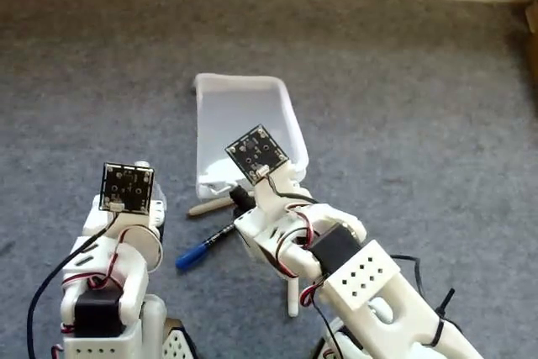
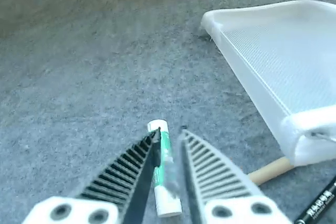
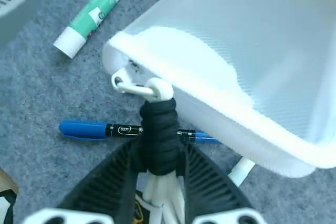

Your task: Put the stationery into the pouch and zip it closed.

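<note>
The white translucent pouch (image 1: pixel 244 119) lies open on the grey carpet, also in the left wrist view (image 2: pixel 283 61) and the right wrist view (image 3: pixel 247 61). My right gripper (image 3: pixel 157 153) is shut on the black zipper pull (image 3: pixel 157 129) at the pouch's near corner (image 1: pixel 241 199). A green and white glue stick (image 2: pixel 165 174) lies on the carpet, seen through the narrow gap of my left gripper (image 2: pixel 169 136), which stands slightly open above it. The glue stick (image 3: pixel 89 17) rests free. A blue marker (image 1: pixel 202 246) lies between the arms.
A wooden stick (image 1: pixel 210 205) lies by the pouch's near edge, close to the marker (image 3: pixel 105 129). Both show at the left wrist view's edge: stick (image 2: pixel 270 170), marker (image 2: pixel 317 205). Open carpet (image 1: pixel 403 81) spreads around and beyond the pouch.
</note>
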